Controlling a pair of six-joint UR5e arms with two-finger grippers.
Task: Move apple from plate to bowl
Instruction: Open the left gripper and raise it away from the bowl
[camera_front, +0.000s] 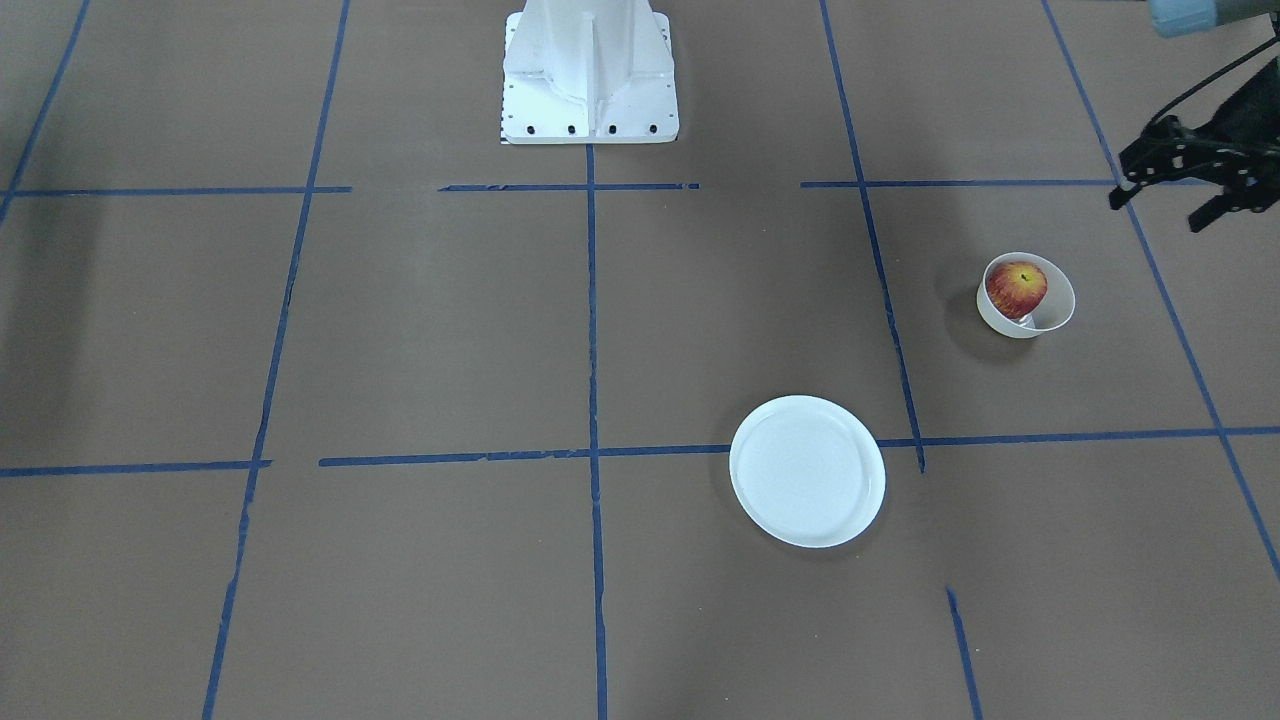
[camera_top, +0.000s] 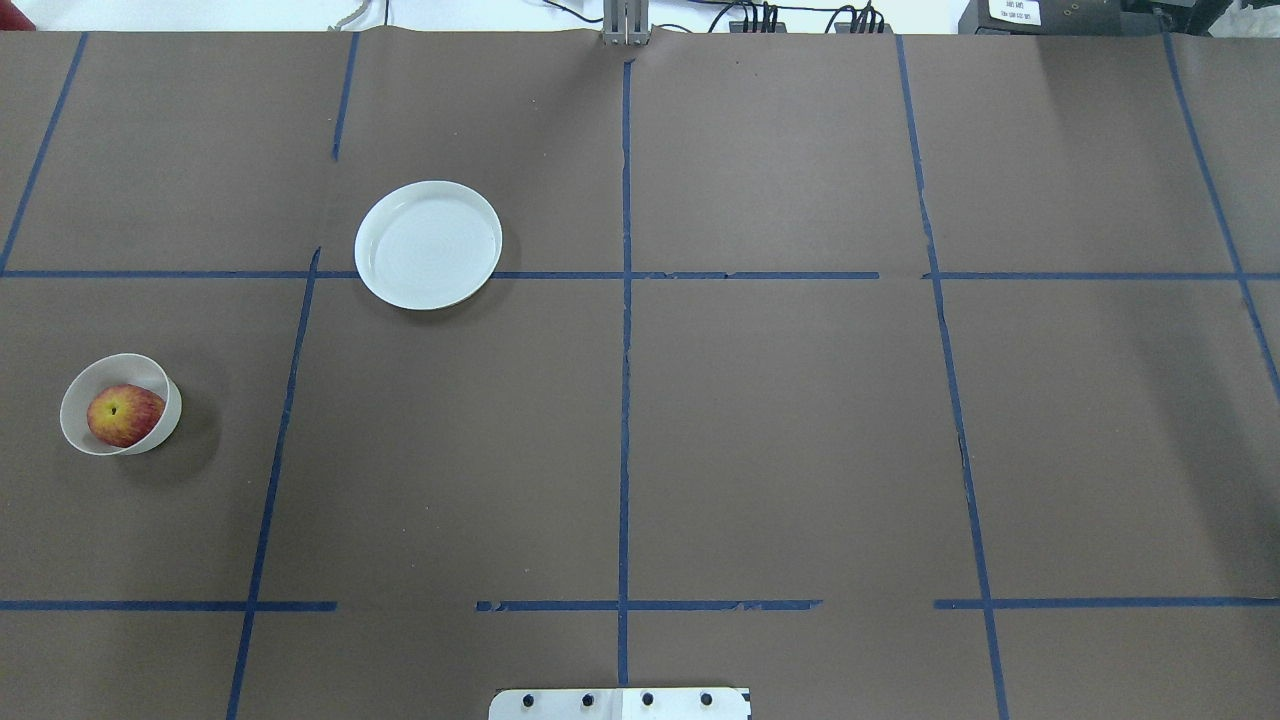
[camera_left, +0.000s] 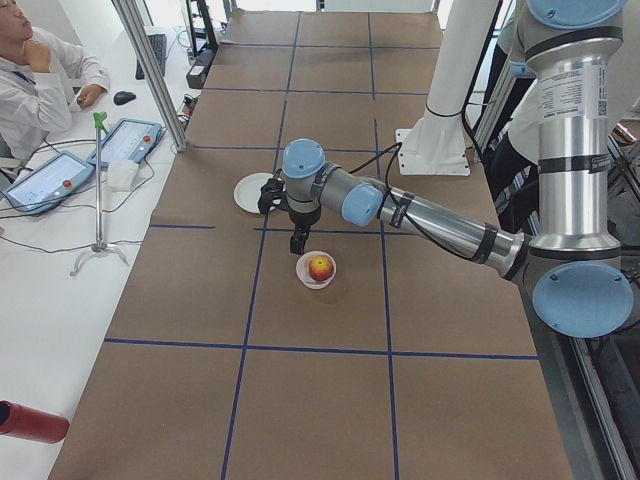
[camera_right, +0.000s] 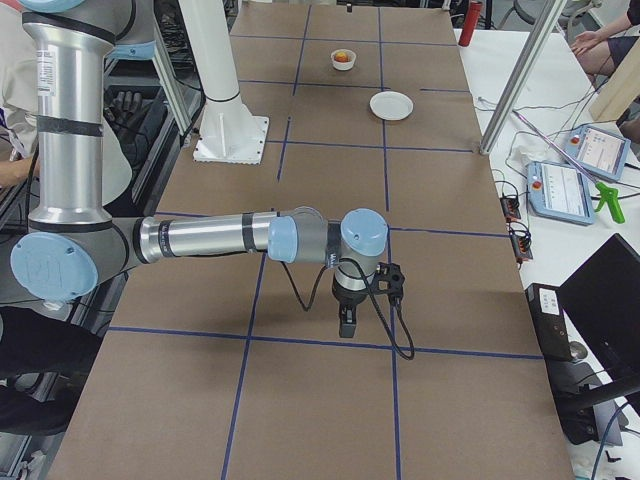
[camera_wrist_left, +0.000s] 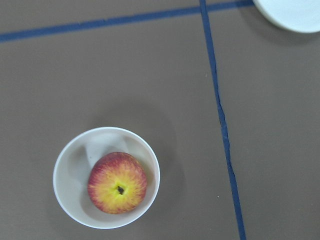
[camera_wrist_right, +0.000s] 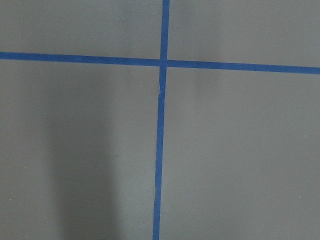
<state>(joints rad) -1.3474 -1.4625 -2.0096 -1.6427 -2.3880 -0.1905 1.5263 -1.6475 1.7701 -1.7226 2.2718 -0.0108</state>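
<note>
The red and yellow apple (camera_front: 1017, 289) lies inside the small off-white bowl (camera_front: 1060, 300), stem dimple up. Both also show in the overhead view, apple (camera_top: 124, 414) in bowl (camera_top: 165, 385), and in the left wrist view, apple (camera_wrist_left: 117, 183) in bowl (camera_wrist_left: 70, 165). The flat white plate (camera_front: 807, 470) (camera_top: 428, 244) is bare; its edge shows in the left wrist view (camera_wrist_left: 290, 12). My left gripper (camera_front: 1155, 212) is open and empty, above and beside the bowl. My right gripper (camera_right: 346, 325) hangs far from them over bare table; I cannot tell if it is open or shut.
The white robot base (camera_front: 590, 80) stands at the table's robot side. Blue tape lines (camera_top: 625, 350) grid the brown table. An operator (camera_left: 40, 80), tablets (camera_left: 125, 140) and a metal post (camera_left: 150, 70) are beside the table's left end.
</note>
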